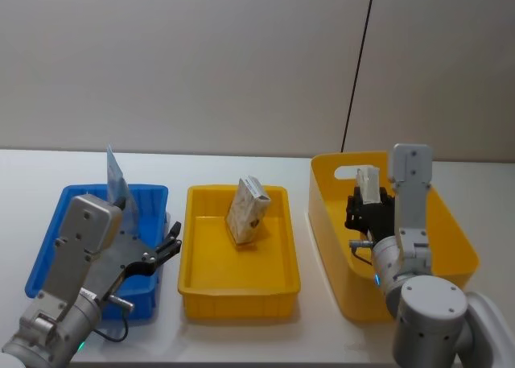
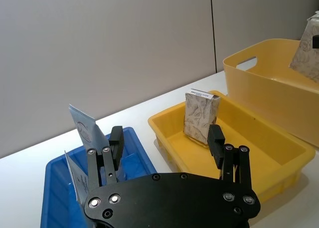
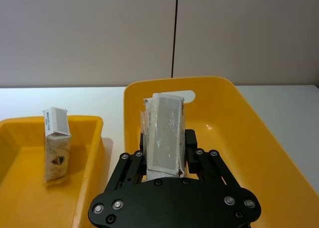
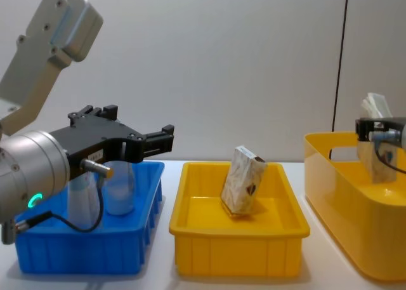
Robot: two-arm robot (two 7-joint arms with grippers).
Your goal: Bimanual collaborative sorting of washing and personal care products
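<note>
Yellow tray [image 1: 241, 291]: shallow and rectangular, on the white table [image 1: 241, 336]; all positions below are given relative to it
Beige mottled carton [image 1: 245, 211]: inside the yellow tray, toward its far end, standing on its base and leaning to one side; neither gripper touches it
Blue bin [image 1: 47, 251]: just beside the yellow tray, on the robot's left of it
Tall tube [image 1: 115, 173]: pale with a light-blue label, standing in the far part of the blue bin, left of the yellow tray; its flat crimped end rises above the bin's rim
Left gripper [image 1: 170, 243]: raised over the blue bin's edge nearest the yellow tray, tips pointing toward the tray; jaws spread apart with nothing between them
Deep yellow bin [image 1: 326, 223]: just beside the yellow tray, on the robot's right of it; handle slot in its far wall
Right gripper [image 3: 165, 150]: over the deep yellow bin, right of the yellow tray; jaws clamped on the small whitish pack
Small whitish pack [image 3: 164, 120]: held upright in the right gripper, above the deep bin's interior, well apart from the yellow tray
</note>
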